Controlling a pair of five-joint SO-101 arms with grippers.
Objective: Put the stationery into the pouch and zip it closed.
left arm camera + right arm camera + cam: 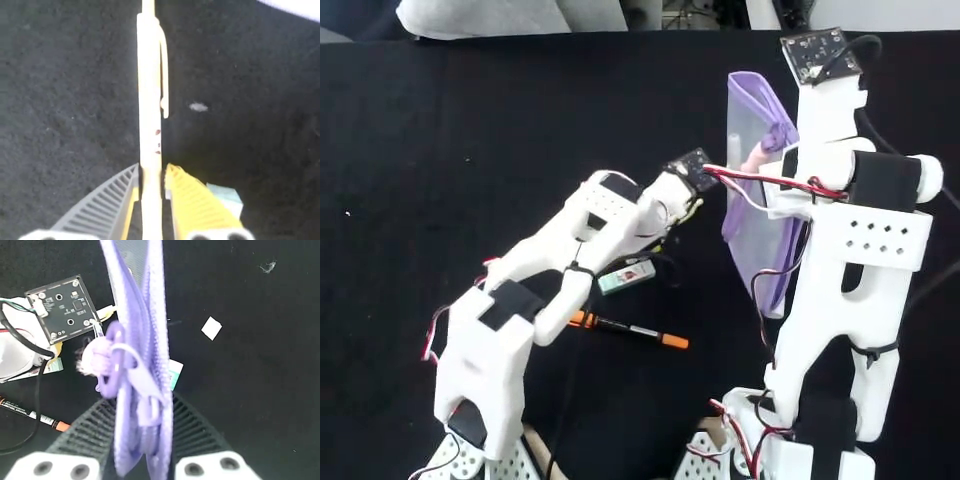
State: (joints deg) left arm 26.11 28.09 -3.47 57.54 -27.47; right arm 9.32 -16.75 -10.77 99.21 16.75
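My right gripper (145, 407) is shut on the edge of the purple pouch (156, 315) and holds it up on its side, its zipper pull and pink pom-pom (95, 357) hanging by the fingers. In the high view the pouch (750, 110) stands at the right of the table. My left gripper (151, 172) is closing on a cream pen (150, 100) that points straight out from the fingers. In the high view the left gripper (692, 203) sits just left of the pouch. An orange-capped black marker (630, 330) and a teal-sleeved eraser (625, 277) lie on the black table under the left arm.
A small white square (211, 328) lies on the table beyond the pouch. The left arm's camera board (62, 310) is close beside the pouch. The marker (35, 415) lies off to one side of my right fingers. Red and white wires (770, 182) cross in front of the pouch.
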